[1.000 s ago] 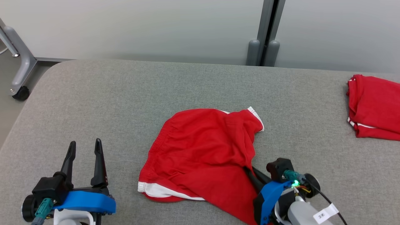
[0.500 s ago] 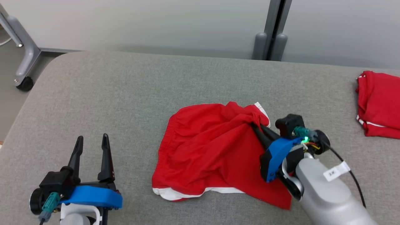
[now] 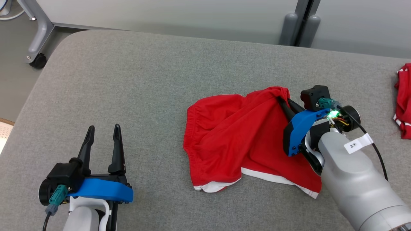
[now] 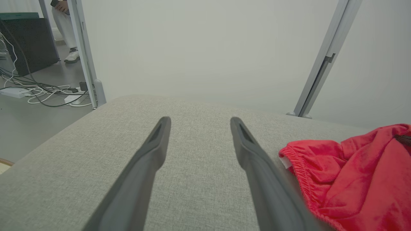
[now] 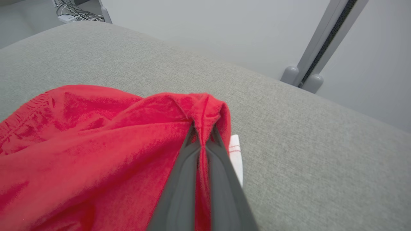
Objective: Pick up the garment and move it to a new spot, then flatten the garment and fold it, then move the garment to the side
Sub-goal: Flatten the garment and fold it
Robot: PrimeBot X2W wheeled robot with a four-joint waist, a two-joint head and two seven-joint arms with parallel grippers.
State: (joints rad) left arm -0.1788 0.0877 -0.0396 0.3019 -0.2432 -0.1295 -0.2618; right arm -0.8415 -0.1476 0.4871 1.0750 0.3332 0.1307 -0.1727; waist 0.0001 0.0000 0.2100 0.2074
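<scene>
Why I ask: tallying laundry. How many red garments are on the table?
2. One garment lies centrally, pinched by the right claw; a second garment lies on the table at the view's right edge, cut off, so more may hide beyond.

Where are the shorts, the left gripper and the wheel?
shorts [image 3: 231, 134], head view, middle of the red cloth
left gripper [image 3: 104, 127], head view, midway between its fingertips
wheel [image 3: 38, 61], head view, its dark tyre

One grey tabletop [image 3: 128, 80]. Two red garments on it: one pair of red shorts [image 3: 231, 134] and one second red garment [image 3: 403, 99]. Two claws: one left claw [image 3: 103, 128], one right claw [image 5: 201, 136]. One caster wheel [image 3: 38, 61].
</scene>
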